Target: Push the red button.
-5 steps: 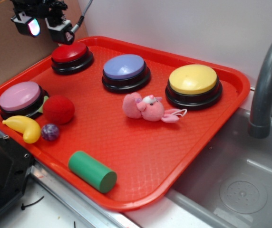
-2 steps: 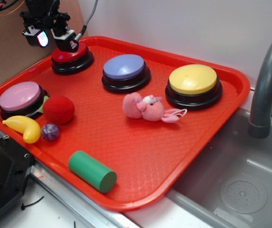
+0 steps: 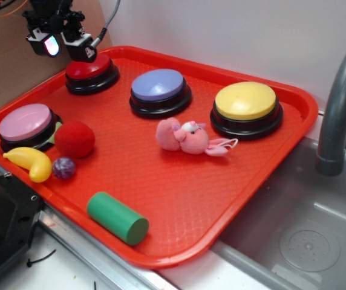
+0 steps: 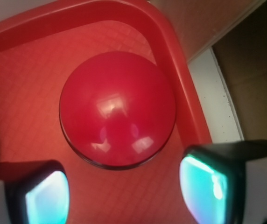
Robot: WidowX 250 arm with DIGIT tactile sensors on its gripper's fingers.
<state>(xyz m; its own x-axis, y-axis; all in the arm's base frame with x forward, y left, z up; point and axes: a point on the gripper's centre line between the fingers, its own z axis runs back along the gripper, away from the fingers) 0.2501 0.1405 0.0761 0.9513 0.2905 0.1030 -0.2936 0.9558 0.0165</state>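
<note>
The red button [image 3: 92,68], a glossy red dome on a black base, sits at the far left corner of the red tray [image 3: 179,199]. My gripper [image 3: 66,48] hangs open just above the button's left edge, one finger over the dome's rim and the other beyond it. In the wrist view the red button [image 4: 118,108] fills the middle. My gripper [image 4: 126,191] stands below it in the frame, its two glowing teal pads wide apart with only bare tray between them.
Also on the tray are a purple button [image 3: 159,84], a yellow button [image 3: 245,101], a pink button [image 3: 26,122], a fuzzy red ball [image 3: 74,139], a banana [image 3: 31,162], a pink plush [image 3: 188,138] and a green cylinder [image 3: 117,217]. A sink [image 3: 306,241] and faucet [image 3: 342,103] are on the right.
Over the second my gripper came down and to the right, close to the red button. In the last half second it shifted slightly up and left. Nothing else moved.
</note>
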